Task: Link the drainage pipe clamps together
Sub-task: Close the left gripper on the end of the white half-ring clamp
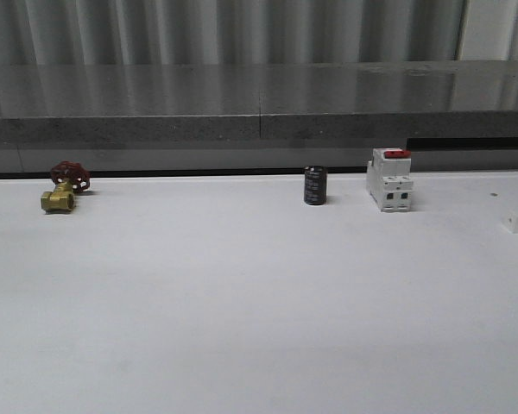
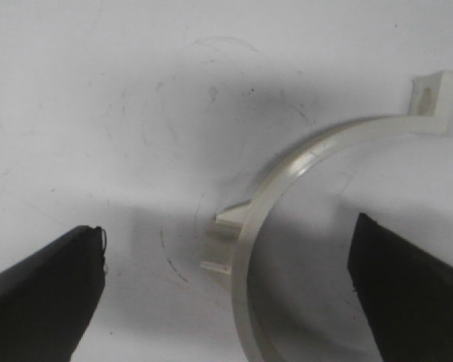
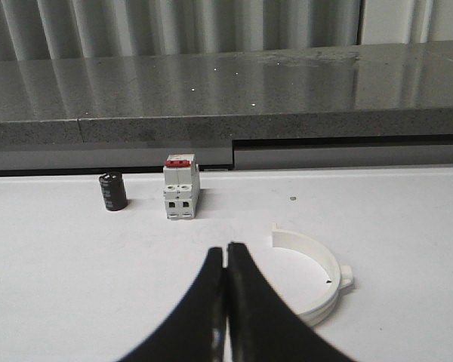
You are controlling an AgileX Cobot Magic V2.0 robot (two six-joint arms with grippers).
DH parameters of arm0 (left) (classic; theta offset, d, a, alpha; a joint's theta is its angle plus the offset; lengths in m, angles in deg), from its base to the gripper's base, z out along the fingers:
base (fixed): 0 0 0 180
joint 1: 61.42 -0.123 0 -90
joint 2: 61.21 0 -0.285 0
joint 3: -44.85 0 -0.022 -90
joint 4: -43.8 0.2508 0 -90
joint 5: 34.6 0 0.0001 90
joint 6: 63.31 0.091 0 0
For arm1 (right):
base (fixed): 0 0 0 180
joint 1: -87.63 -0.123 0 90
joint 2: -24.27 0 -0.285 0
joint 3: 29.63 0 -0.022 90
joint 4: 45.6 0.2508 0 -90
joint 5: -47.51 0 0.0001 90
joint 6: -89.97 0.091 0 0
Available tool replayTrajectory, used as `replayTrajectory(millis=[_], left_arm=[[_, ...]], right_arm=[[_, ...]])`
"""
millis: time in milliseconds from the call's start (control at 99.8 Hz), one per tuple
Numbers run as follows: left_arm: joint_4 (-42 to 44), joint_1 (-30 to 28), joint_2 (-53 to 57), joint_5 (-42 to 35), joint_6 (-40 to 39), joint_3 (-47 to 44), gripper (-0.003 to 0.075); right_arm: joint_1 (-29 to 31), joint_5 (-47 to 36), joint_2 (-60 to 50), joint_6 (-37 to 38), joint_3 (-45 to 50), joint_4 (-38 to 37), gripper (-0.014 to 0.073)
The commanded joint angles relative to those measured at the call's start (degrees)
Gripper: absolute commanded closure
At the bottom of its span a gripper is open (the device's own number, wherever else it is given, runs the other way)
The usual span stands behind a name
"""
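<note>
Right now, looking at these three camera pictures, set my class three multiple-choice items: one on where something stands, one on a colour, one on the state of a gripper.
1. In the front view, where does the black cylinder stand?
A. Left of the white switch block
B. Right of the switch block
C. On top of the switch block

2. What colour is the handwheel of the brass valve?
A. Blue
B. Red
C. Green

3. How do the two grippers stand?
A. Both open
B. Left gripper shut, right gripper open
C. Left open, right shut

Answers:
1 A: the cylinder sits on the table's far side, left of the block.
2 B: the wheel above the brass body is red.
3 C: the left fingers stand wide apart either side of a white clamp half; the right fingers meet, holding nothing.
</note>
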Motion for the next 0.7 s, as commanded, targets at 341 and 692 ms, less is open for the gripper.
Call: replayTrajectory(millis=[341,692], left_arm=[[-0.73,-0.06,0.14,-2.9,0.23,1.66,0.0083],[-0.62,-0.06,0.14,-2.89,0.22,1.66,0.0404]], right_arm=[[-0.09,-4.47,-1.05,-0.18,-1.15,-0.06,0.0661],[-0.09,-4.47,-1.05,-0.18,-1.15,-0.06,0.0661]])
